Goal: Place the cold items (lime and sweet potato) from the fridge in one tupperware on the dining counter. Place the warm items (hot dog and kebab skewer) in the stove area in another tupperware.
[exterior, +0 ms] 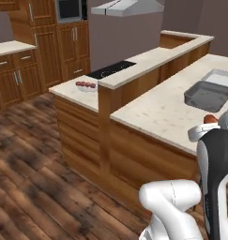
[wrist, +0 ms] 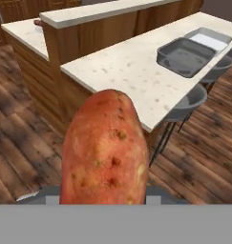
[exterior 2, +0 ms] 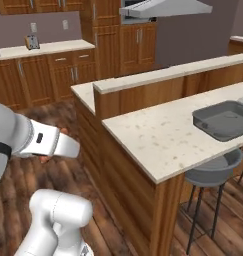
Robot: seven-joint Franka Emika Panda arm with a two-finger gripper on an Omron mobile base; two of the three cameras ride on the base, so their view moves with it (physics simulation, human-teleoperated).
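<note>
From the left base camera, the pale speckled stone worktop point(exterior: 157, 112) runs along a wooden island with a raised ledge behind it. A dark grey rectangular tupperware tray point(exterior: 208, 95) sits on that worktop toward the right, and just beyond it lies a lighter grey tray point(exterior: 222, 77). Farther back, near the black cooktop point(exterior: 110, 70), a small white dish of reddish pieces point(exterior: 86, 86) rests on the lower worktop. The white arm rises at the lower right, and a bit of orange-brown shows above its wrist at the picture's right edge.

From the right base camera, the same dark grey tray point(exterior 2: 224, 120) sits near the worktop's right end, above a grey round bar stool point(exterior 2: 211, 172). The arm reaches out at the left over the wooden plank floor point(exterior 2: 23, 175), with an orange-brown sliver peeking from behind it.

From the hand camera, the tool point(wrist: 104, 200) is closed tight on the large orange-brown sweet potato point(wrist: 105, 152), which stands up between its tips, well short of the worktop. The dark grey tray point(wrist: 184, 56) lies beyond on the worktop, touching the lighter tray point(wrist: 208, 38) behind it.
</note>
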